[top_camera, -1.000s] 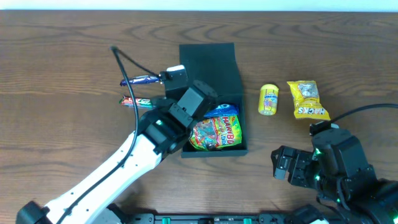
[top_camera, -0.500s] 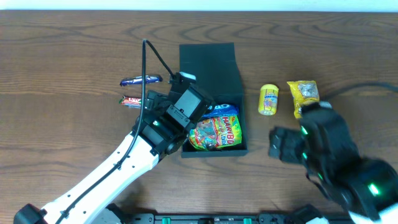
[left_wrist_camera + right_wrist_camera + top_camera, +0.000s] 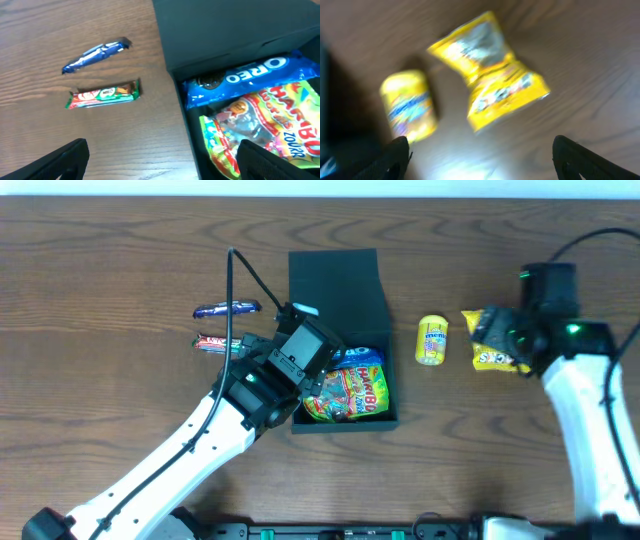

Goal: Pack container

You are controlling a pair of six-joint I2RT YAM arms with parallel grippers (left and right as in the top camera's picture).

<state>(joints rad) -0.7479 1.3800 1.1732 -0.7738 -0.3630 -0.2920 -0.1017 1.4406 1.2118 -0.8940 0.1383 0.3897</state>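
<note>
The container [image 3: 338, 288] is a dark box with its flap lid open toward the back. It holds a Haribo bag [image 3: 350, 392] and a blue Oreo packet [image 3: 358, 359]. My left gripper [image 3: 262, 346] is open and empty above the table at the box's left wall. The left wrist view shows the box [image 3: 225, 30], the Oreo packet [image 3: 240, 77], the Haribo bag [image 3: 260, 125] and the open jaws [image 3: 162, 165]. My right gripper [image 3: 492, 330] hovers open over a yellow snack bag [image 3: 497, 361]. The blurred right wrist view shows that bag [image 3: 492, 70] ahead of the open jaws [image 3: 480, 165].
A yellow candy tub [image 3: 432, 341] lies between the box and the yellow bag; it also shows in the right wrist view [image 3: 410, 107]. A blue bar [image 3: 227, 309] and a red-green bar [image 3: 214, 341] lie left of the box, both in the left wrist view: blue [image 3: 96, 54], red-green [image 3: 103, 94].
My right arm has swung from the front right of the table back to above the yellow snack bag. My left gripper has turned a little, staying by the box's left wall.
</note>
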